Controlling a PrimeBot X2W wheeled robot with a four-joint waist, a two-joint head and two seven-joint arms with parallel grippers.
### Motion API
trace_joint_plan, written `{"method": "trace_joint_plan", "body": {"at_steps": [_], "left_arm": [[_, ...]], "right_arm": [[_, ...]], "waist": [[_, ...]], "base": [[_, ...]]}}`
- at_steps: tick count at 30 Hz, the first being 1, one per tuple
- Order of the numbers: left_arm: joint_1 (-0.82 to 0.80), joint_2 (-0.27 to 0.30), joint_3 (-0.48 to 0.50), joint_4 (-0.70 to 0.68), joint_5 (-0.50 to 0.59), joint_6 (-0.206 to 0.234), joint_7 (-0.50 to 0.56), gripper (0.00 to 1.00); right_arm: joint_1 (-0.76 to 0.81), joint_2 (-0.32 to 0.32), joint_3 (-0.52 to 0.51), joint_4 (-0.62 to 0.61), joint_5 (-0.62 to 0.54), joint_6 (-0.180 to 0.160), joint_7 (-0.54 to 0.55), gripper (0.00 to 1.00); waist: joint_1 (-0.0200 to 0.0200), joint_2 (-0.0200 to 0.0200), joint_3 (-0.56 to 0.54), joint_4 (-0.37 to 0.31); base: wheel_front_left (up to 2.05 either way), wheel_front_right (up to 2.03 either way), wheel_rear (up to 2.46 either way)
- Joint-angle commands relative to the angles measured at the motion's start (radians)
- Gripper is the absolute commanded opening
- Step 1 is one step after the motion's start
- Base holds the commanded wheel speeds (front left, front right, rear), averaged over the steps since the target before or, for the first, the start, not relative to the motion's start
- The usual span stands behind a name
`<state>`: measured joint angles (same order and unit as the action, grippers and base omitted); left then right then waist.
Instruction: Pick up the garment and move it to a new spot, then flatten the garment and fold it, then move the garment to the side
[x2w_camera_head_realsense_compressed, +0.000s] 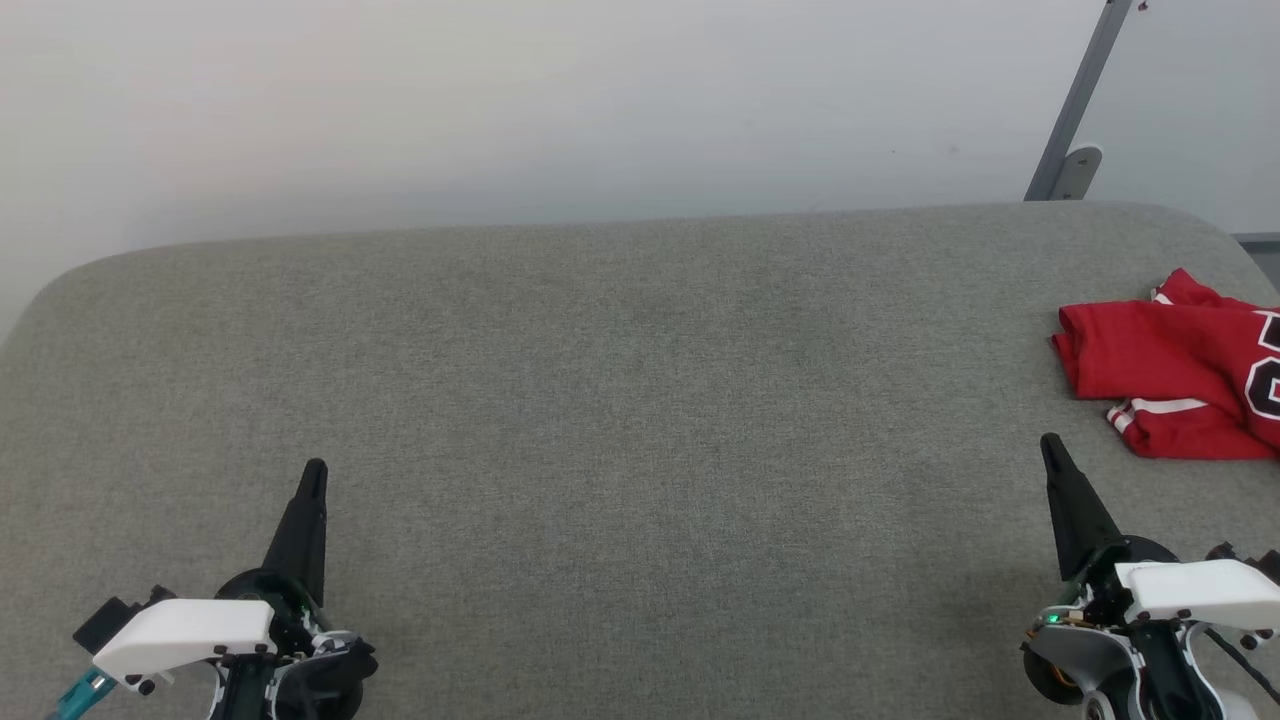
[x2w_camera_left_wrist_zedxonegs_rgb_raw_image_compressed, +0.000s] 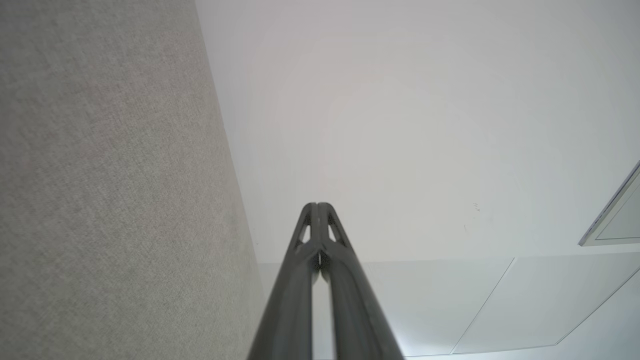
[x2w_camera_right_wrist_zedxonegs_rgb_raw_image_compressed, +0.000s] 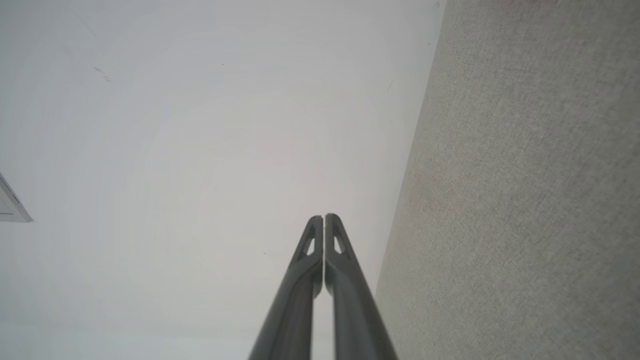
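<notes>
Both grippers are empty and clenched. The left gripper (x2w_camera_head_realsense_compressed: 315, 470) shows its two dark fingers (x2w_camera_left_wrist_zedxonegs_rgb_raw_image_compressed: 295, 295) pressed together along their length with nothing between them. The right gripper (x2w_camera_head_realsense_compressed: 1050, 445) is the same, with its fingers (x2w_camera_right_wrist_zedxonegs_rgb_raw_image_compressed: 345, 300) meeting at the tips over bare background.

The garment (x2w_camera_head_realsense_compressed: 1170, 370) lies on the grey padded surface (x2w_camera_head_realsense_compressed: 640, 400) just beyond the right gripper's fingertips and off to their right. The picture's edge cuts part of it off. It is well apart from the left fingers, with a wide stretch of bare grey fabric in between. What shows is a compact red bundle with a fairly straight near edge, a band of red-and-white trim at its lower left corner and part of a black, white-outlined figure on top. It looks more layered than crumpled.

My judgement is that the garment sits where a folded piece would be set aside, so the last step looks done or nearly done, though from this angle I cannot rule out a loose heap waiting for its first pick-up.

If it is finished, nothing is needed beyond keeping both sets of fingers clear of the cloth. If it is not, the right gripper is the natural one to act. Its fingers would have to part, travel forward and rightward over the near edge, and pinch a top layer of cloth without dragging the bundle toward the surface's rounded corner.
</notes>
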<state>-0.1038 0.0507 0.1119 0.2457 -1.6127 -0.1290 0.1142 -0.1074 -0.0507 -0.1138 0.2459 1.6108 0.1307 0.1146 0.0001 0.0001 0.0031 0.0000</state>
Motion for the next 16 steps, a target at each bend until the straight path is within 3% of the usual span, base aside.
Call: {"method": "trace_joint_plan", "body": {"at_steps": [1, 16], "left_arm": [[-0.012, 0.000, 0.003, 0.000, -0.001, -0.003, 0.002, 0.00], [-0.012, 0.000, 0.003, 0.000, -0.001, -0.003, 0.003, 0.00]], "right_arm": [[-0.004, 0.001, -0.001, -0.002, 0.004, 0.000, 0.003, 0.00], [-0.004, 0.001, -0.001, -0.002, 0.004, 0.000, 0.002, 0.00]], "waist": [[-0.0001, -0.0001, 0.000, 0.000], [-0.0001, -0.0001, 0.000, 0.000]], "base": [[0.00, 0.00, 0.00], [0.00, 0.00, 0.00]]}}
